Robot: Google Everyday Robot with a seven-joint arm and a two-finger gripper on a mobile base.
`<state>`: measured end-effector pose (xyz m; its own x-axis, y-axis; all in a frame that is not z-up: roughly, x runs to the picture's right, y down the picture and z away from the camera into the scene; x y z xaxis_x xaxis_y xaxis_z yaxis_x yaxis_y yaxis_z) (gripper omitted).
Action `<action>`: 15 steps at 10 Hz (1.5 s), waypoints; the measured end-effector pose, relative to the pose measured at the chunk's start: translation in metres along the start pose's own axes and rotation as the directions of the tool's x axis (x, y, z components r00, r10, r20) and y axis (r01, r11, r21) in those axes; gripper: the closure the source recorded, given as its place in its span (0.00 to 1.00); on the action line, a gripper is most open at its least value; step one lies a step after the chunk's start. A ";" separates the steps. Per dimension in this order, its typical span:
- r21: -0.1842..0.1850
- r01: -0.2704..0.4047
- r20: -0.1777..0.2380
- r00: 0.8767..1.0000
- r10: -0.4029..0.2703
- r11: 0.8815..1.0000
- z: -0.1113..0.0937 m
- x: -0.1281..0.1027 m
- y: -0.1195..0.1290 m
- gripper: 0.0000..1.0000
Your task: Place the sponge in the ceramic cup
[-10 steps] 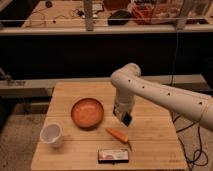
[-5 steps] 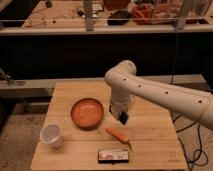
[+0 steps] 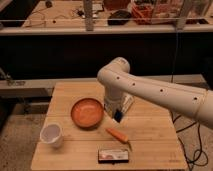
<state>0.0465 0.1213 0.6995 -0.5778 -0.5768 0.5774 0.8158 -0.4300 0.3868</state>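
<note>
1. Camera view: gripper (image 3: 120, 111) over the middle of the table (image 3: 152, 137), clamped on the one sponge (image 3: 118, 117).
2. Ceramic cup (image 3: 51, 135): one, front-left corner, well apart from the sponge.
3. Bowl (image 3: 86, 112), carrot (image 3: 117, 134), box (image 3: 114, 155): one each.

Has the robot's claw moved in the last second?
Yes. The gripper, jaws shut on the sponge, has shifted slightly left, toward the orange bowl, which has stayed put.
</note>
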 end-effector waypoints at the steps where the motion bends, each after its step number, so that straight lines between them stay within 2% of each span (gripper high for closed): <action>1: 0.004 0.005 -0.001 1.000 -0.005 1.000 -0.001 0.001 -0.002 0.99; 3: 0.003 0.008 -0.009 1.000 -0.008 1.000 -0.006 0.002 -0.005 0.99; 6: 0.001 0.030 -0.026 0.999 -0.029 1.000 -0.017 0.020 -0.029 0.99; 9: 0.002 0.033 -0.033 0.999 -0.033 0.999 -0.024 0.022 -0.030 0.99; 13: -0.012 0.096 -0.037 0.995 -0.097 0.995 -0.031 0.046 -0.066 0.99; 15: -0.020 0.120 -0.037 0.992 -0.120 0.993 -0.035 0.051 -0.075 0.99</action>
<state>-0.0448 0.1003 0.6748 -0.6723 -0.5460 0.4998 0.7401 -0.5096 0.4388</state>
